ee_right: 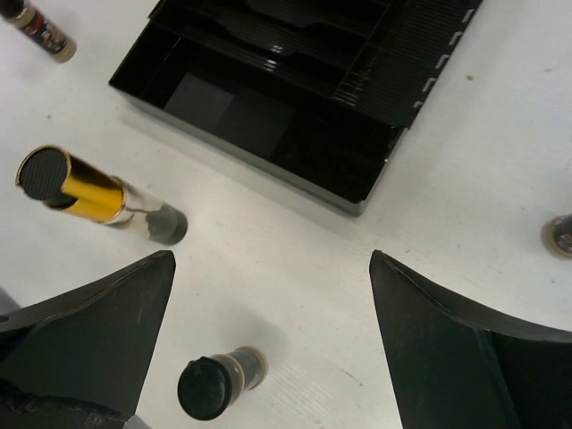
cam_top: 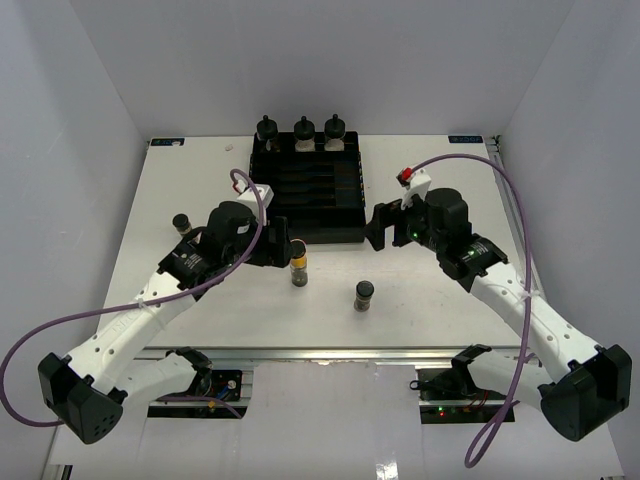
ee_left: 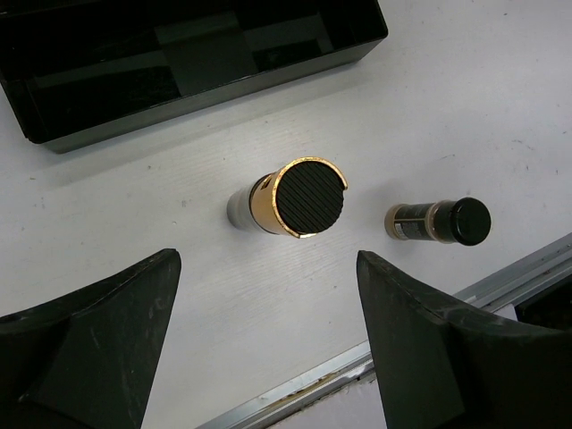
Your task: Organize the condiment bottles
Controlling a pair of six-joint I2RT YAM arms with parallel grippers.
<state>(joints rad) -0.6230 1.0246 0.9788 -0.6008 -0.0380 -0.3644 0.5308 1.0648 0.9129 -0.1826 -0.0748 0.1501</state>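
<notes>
— White surface (cam_top: 200, 180), pale walls on three sides. Black slotted tray (cam_top: 320, 238) toward the far middle, long side running away from the arms.

— Squat clear bottles (cam_top: 303, 134)?

— Three abreast at the tray's far end, black knobbed caps up. Cannot tell whether inside the last slot or just behind it.

— And the slim jars?

— All out on the surface, upright, none in the tray. Yellow-banded jar (cam_top: 299, 268) just in front of the tray's near edge, toward its left corner. Plain dark jar (cam_top: 364, 295) nearer the arms and further right, apart from both tray and yellow-banded jar. Third jar (cam_top: 182, 223) well off to the left, close beside the left arm.

— Left hand (cam_top: 283, 247)?

— Spread wide, gripping nothing. Raised off the surface, just beside the yellow-banded jar. Seen from the left wrist: ribbed black lid in the gap ahead of the two fingers (ee_left: 89, 349), touching neither; plain dark jar off to the right.

— Right hand (cam_top: 380, 228)?

— Likewise spread and empty. Held above the surface off the tray's near right corner. Seen from the right wrist: tray corner ahead, plain dark jar low between the fingers (ee_right: 447, 349), yellow-banded jar out to the left.
</notes>
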